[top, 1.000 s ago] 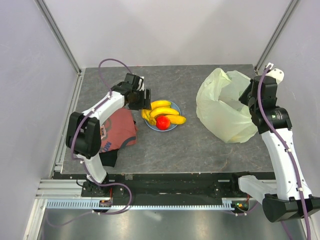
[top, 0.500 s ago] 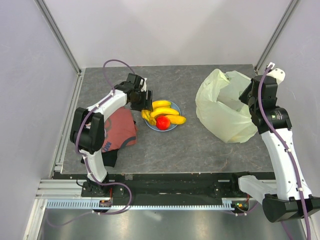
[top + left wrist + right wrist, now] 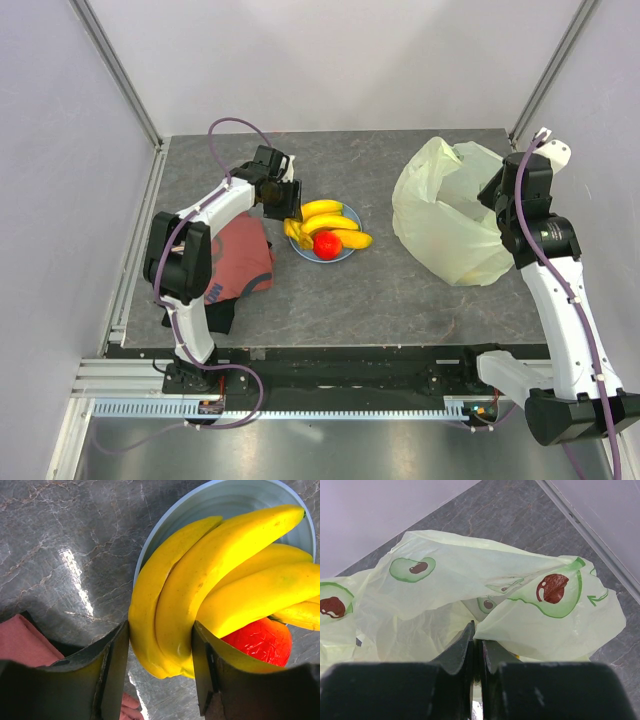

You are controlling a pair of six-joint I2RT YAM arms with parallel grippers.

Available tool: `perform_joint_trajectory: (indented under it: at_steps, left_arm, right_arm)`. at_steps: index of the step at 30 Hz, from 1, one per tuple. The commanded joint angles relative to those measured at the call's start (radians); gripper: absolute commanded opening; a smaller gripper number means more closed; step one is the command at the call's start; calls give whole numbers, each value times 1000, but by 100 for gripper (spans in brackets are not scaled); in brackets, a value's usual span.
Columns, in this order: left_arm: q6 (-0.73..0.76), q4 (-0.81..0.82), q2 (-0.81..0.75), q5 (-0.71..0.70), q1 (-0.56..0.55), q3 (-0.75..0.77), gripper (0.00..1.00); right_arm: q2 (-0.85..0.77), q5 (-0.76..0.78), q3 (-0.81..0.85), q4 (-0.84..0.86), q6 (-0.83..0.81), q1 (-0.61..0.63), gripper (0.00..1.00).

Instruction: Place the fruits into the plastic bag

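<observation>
A dark grey, marble-veined table (image 3: 400,290) fills the floor of a white-walled cell with aluminium posts in the corners. A little left of its middle stands a round blue plate (image 3: 345,256) bearing a bunch of yellow bananas (image 3: 330,222), and a glossy red round fruit (image 3: 324,245) is tucked against them toward the plate's 6 o'clock side. The left gripper (image 3: 290,205) sits at the plate's 10 o'clock edge. In its wrist view the jaws are spread, and the bunch's end lies between the two dark fingers (image 3: 117,670), with peel close against each inner face. The bananas rest on the plate. A crumpled red printed T-shirt (image 3: 240,262) lies at 8 o'clock from the plate, near it, with one corner showing beside the left finger. Well apart at 3 o'clock from the plate slumps the plastic bag (image 3: 440,220), pale yellow-green and printed with avocados. The right gripper (image 3: 497,195) is at its 3 o'clock side, and the wrist view shows the fingers pressed together with a fold of the film pinched between their tips.
</observation>
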Motion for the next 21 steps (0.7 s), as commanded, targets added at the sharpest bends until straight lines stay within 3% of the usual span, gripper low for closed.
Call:
perform_joint_trajectory:
  at_steps: [1,11,21]
  left_arm:
    - [46,10,6,3,6,41,51]
    - [66,6,-44,9,8,52,27]
    - [83,-13,-109,20,18,65,22]
  right_arm:
    - [-24,30,-13,24,19,-4,12]
    - [-32,36,-18,24,22,-4,13]
    - [-41,35,-13,19,22,-4,12]
